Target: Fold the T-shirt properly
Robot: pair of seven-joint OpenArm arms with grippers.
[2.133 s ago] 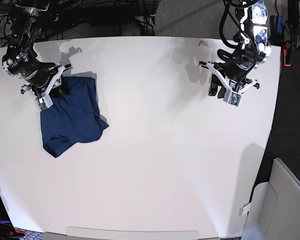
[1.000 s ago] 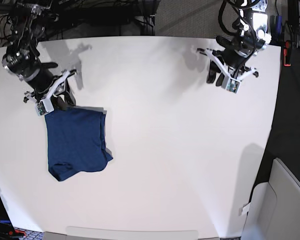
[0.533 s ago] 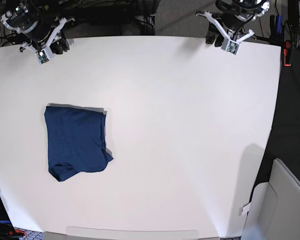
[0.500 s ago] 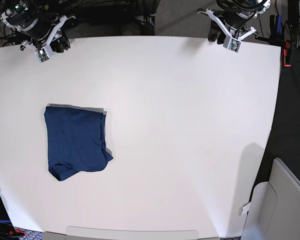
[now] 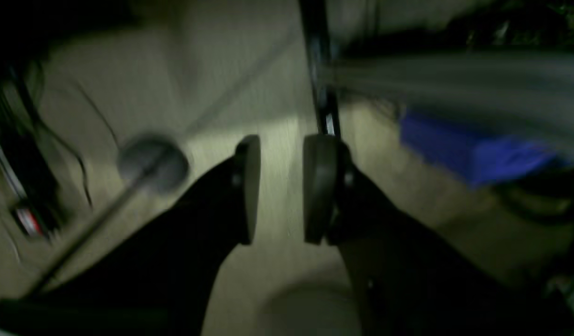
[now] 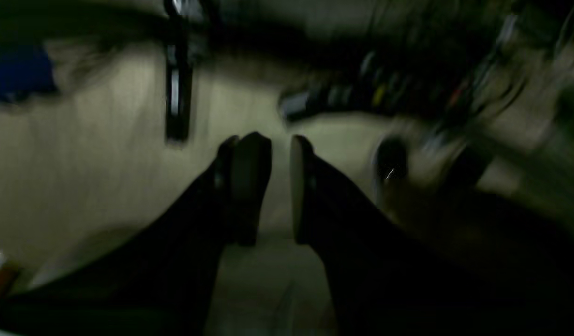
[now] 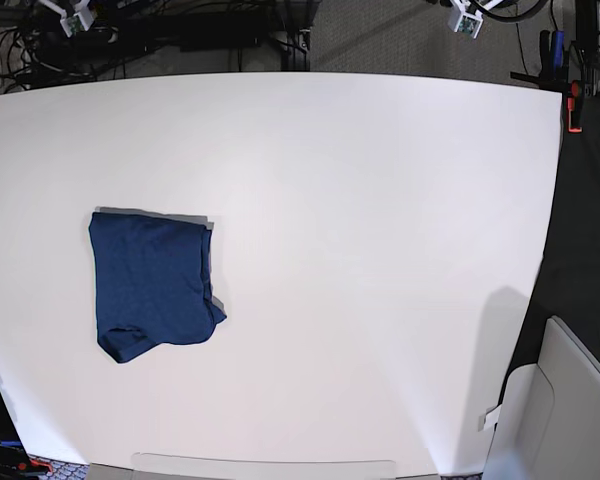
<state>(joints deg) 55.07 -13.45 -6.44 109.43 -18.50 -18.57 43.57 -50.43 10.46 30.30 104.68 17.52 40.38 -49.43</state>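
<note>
**Clerk:** T-shirt, location and condition?

**Operator:** Item one: I logged it on the white bench, toward the base view's left side, lying flat as a folded dark navy block. Its top edge ran straight. Its lower edge was uneven, with a rounded lobe at the lower left corner and a small point sticking out at the lower right. Nothing touched it.

**Clerk:** Left arm?

**Operator:** Item two: I read the left gripper from its wrist camera. Its fingers stood apart with a narrow gap, and nothing sat between them. Behind them I saw blurred pale floor, a dark upright post and a smear of blue at the right. In the base view only a white scrap of that arm showed at the top edge, right of centre.

**Clerk:** Right arm?

**Operator:** Item three: the right gripper looked much the same in its wrist view. Its fingers were slightly apart and held nothing. Blurred floor, dark clutter and cables filled the background. In the base view a white scrap of it sat at the top left corner, well apart from the shirt.

**Clerk:** Anything else on record?

**Operator:** Item four: I noted a pale grey bin at the lower right, off the bench.
</note>
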